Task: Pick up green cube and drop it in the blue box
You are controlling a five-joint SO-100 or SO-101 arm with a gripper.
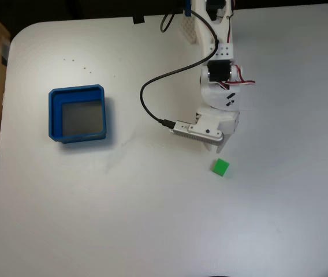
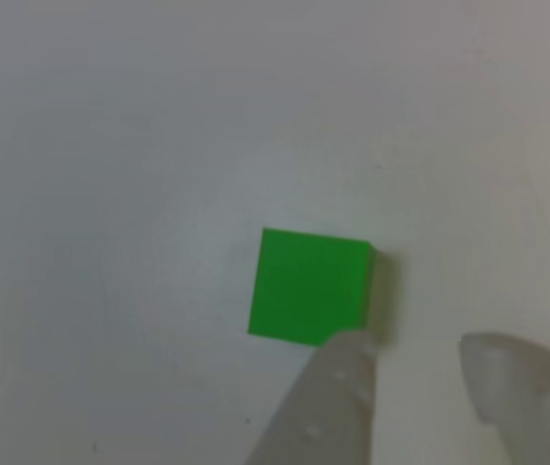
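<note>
The green cube (image 1: 220,167) lies on the white table, just below my gripper (image 1: 219,151) in the fixed view. Seen close in the other view, the green cube (image 2: 309,286) sits flat, its near right corner touching or just ahead of the left fingertip (image 2: 345,373). My gripper (image 2: 415,344) is open, with only bare table between its two pale fingers; the cube lies left of that gap. The blue box (image 1: 53,115), a shallow tray with a grey floor, stands far to the left with nothing in it.
A black cable (image 1: 146,98) loops from the arm's camera module over the table between arm and box. The table's rounded left edge (image 1: 2,115) borders a brown surface. Bare white tabletop stretches between cube and box.
</note>
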